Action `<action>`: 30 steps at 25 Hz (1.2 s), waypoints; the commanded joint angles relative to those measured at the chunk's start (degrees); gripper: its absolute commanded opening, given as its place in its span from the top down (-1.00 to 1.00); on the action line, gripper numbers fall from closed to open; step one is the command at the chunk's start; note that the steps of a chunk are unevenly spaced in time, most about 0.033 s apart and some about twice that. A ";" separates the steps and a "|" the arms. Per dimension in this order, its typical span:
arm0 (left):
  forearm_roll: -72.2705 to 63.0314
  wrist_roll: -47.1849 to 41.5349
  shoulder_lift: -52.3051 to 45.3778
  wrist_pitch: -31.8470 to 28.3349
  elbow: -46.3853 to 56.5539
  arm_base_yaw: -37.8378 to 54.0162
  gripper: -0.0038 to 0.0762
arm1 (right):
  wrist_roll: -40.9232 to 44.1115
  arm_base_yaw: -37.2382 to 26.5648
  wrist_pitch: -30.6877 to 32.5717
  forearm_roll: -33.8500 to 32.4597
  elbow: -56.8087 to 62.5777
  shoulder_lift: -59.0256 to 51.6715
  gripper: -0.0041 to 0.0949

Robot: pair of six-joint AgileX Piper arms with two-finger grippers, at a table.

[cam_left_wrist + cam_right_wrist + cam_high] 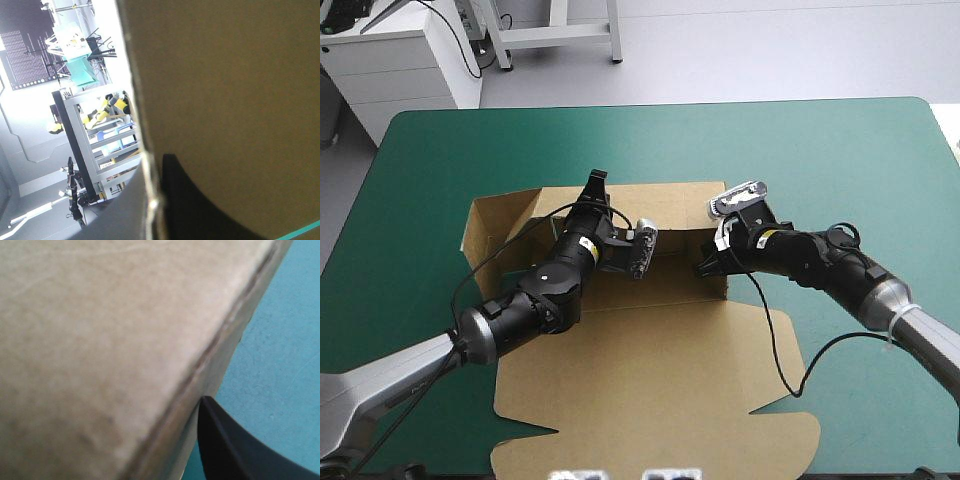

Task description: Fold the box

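Observation:
The brown box lies mid-table, its tray part at the far end with walls raised and its lid flat toward the near edge. My left gripper reaches over the tray to the far wall and is shut on its top edge. In the left wrist view the board stands between the black fingers, its edge running up from the gripper. My right gripper is closing on the tray's right wall near its front corner. In the right wrist view the board hides one finger; the other fingertip lies outside the wall.
Teal-green cover shows beyond the box on the far side and to the right. The lid's front flaps reach close to the table's near edge. The tray's left wall stands raised near the left side.

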 commanded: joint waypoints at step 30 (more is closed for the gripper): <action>-2.16 -1.16 -8.64 4.91 -1.16 -7.87 -0.36 | 2.77 -0.23 -0.53 0.07 -1.49 0.79 0.92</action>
